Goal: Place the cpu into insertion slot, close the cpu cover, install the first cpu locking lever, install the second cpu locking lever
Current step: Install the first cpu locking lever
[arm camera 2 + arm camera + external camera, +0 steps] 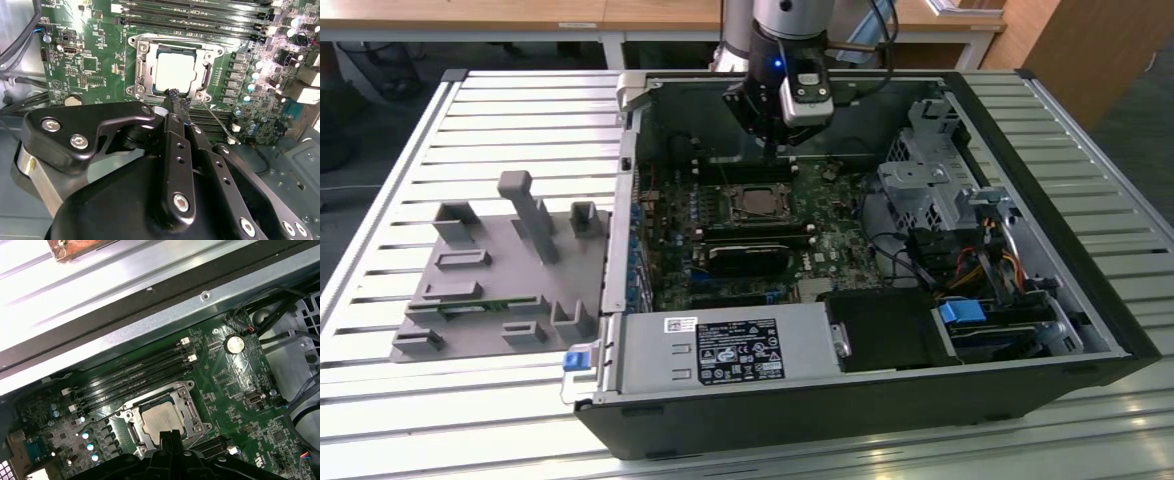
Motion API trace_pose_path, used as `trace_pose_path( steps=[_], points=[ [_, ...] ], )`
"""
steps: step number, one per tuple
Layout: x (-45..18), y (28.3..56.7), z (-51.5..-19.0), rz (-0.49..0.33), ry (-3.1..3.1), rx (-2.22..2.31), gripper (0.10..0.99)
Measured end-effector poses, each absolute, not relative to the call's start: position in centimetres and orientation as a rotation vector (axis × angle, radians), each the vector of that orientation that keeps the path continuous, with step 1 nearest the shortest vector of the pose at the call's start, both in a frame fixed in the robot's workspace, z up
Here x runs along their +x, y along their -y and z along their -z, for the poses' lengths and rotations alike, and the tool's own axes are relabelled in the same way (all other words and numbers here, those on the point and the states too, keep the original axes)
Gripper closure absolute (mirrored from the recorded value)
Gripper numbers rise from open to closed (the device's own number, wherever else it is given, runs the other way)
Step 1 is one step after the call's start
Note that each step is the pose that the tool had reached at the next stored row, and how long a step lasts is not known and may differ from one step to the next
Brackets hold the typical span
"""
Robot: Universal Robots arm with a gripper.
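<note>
The cpu [175,71] lies flat in the insertion slot [136,44] on the green board, its silver top showing through the window of the cpu cover [149,70]. The cover lies down over the chip. A thin wire locking lever [220,122] sticks out free from one corner of the socket. My gripper [175,97] is shut with nothing in it, its black tips just at the socket's edge near that lever's root. In the first wrist view the fingertips [170,439] overlap the cpu [159,419]. In the exterior view the gripper [781,140] hangs above and behind the socket [755,203].
Long black memory slots [135,375] run beside the socket. A black fan shroud [747,255] sits in front of it in the exterior view, with a drive cage [927,190] and cables to the exterior view's right. A grey fixture [494,270] stands on the slatted table outside the case.
</note>
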State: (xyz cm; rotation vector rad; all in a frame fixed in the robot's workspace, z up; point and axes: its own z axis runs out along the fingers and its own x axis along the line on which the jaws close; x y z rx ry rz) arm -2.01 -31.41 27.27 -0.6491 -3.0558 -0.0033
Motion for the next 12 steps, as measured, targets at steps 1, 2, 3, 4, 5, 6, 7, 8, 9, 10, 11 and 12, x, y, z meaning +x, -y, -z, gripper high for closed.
trace_pose_path(
  steps=[1,2,3,4,5,6,7,8,9,10,11,12],
  points=[
    [-2.01,31.41,-27.27,0.003,3.057,-0.642,0.980],
    [-2.01,31.41,-27.27,0.003,3.059,-0.635,0.980],
    [-2.00,31.41,-27.27,0.003,3.060,-0.628,0.980],
    [-2.00,31.41,-27.27,0.003,3.062,-0.621,0.980],
    [-2.00,31.41,-27.27,0.003,3.063,-0.614,0.980],
    [-2.00,31.41,-27.27,0.003,3.065,-0.607,0.980],
    [-2.00,31.41,-27.26,0.003,3.066,-0.600,0.980],
    [-2.00,31.41,-27.27,0.003,3.067,-0.592,0.980],
    [-1.99,31.41,-27.27,0.003,3.069,-0.585,0.980],
    [-1.99,31.41,-27.27,0.003,3.070,-0.578,0.980],
    [-1.99,31.41,-27.27,0.003,3.071,-0.571,0.980],
    [-1.99,31.41,-27.27,0.003,3.072,-0.564,0.980]
  ],
)
